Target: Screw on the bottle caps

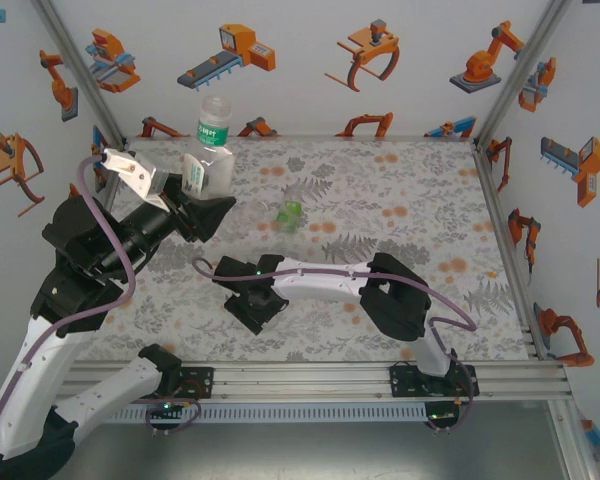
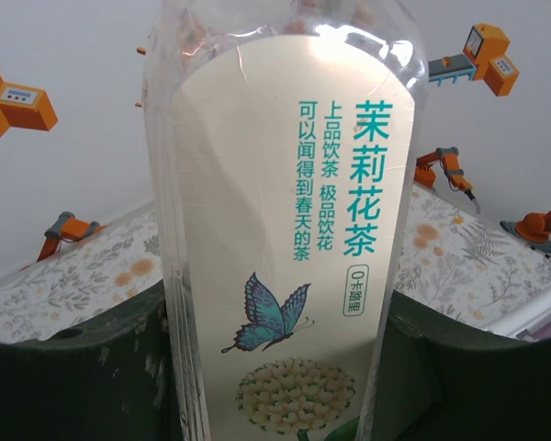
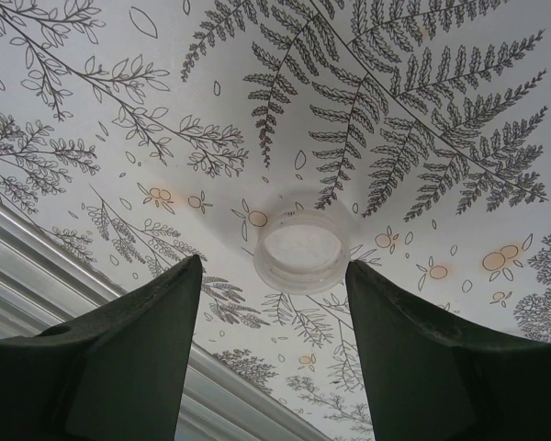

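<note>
A clear bottle with a green label band point(image 1: 213, 140) is held upright above the back left of the table, my left gripper point(image 1: 193, 182) shut on its lower body. In the left wrist view the bottle's cream label point(image 2: 285, 230) stands between the two dark fingers point(image 2: 83, 367). A green-tinted bottle point(image 1: 291, 212) lies on the floral table mid-back. My right gripper point(image 1: 250, 305) is low over the front middle of the table. It stands open point(image 3: 274, 266) around a white cap point(image 3: 301, 251) that rests mouth-up on the table, just beyond the fingertips. The plain bottle and the other caps are out of view.
The floral table point(image 1: 400, 210) is walled on three sides by white panels with orange robot prints. An aluminium rail point(image 1: 380, 375) runs along the front edge, close in front of the right gripper point(image 3: 37, 266). Frame posts stand at the back corners point(image 1: 510, 75).
</note>
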`<state>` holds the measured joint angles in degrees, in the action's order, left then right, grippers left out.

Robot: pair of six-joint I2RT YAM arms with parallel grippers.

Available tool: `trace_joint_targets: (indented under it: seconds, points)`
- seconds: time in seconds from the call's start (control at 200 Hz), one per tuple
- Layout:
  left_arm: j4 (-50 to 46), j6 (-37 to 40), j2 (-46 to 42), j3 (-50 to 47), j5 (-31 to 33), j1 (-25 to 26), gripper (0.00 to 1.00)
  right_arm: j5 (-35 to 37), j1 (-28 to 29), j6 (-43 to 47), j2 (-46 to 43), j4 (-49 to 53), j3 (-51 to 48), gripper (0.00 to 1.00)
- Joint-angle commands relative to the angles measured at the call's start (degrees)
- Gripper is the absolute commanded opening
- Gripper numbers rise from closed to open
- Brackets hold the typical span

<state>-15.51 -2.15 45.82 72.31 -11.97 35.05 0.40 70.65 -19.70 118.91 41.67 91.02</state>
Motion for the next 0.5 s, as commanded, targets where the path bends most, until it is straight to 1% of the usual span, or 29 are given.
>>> trace_joint_targets:
  seconds: [0.0,0.496]
  points:
    - [2.6,-0.9,-0.5,0.2,0.0,-0.3,0.03,-0.9,0.0,0.5,1.3,0.9,1.8,0.59]
    - [3.4,-1.1,-0.6,-0.2,-0.2,-0.3,0.04,-0.5,0.1,0.4,2.0,1.7,2.6,0.59]
